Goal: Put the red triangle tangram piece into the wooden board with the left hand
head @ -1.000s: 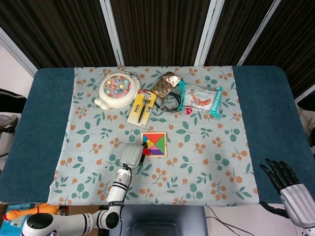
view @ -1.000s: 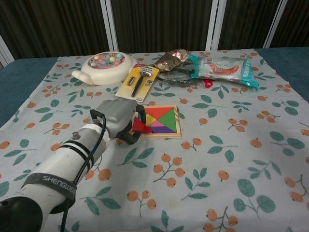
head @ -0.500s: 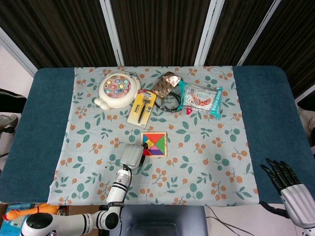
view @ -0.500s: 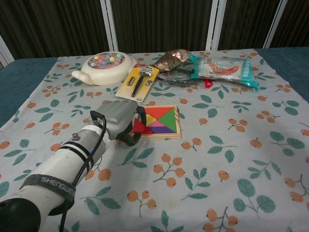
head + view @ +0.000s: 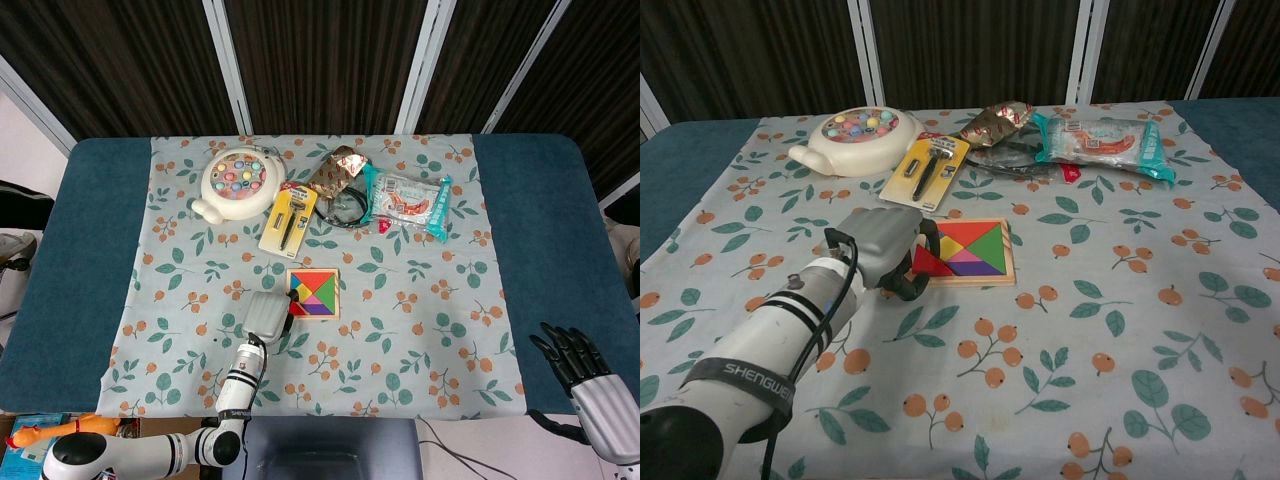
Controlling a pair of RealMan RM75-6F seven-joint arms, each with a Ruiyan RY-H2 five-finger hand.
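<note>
Grip check: your grey left hand [image 5: 883,243] curled around the flat red triangle [image 5: 929,263] at the square wooden board's [image 5: 992,277] left edge; right hand [image 5: 585,372] lay open, empty.

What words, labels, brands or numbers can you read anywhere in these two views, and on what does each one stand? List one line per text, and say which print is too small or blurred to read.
"SHENGWE", cut off at the edge: black band on the left arm, chest view.
Razor card: print too small to read.
Teal snack packet: print blurred, unreadable.
Foil packet: nothing legible.
</note>
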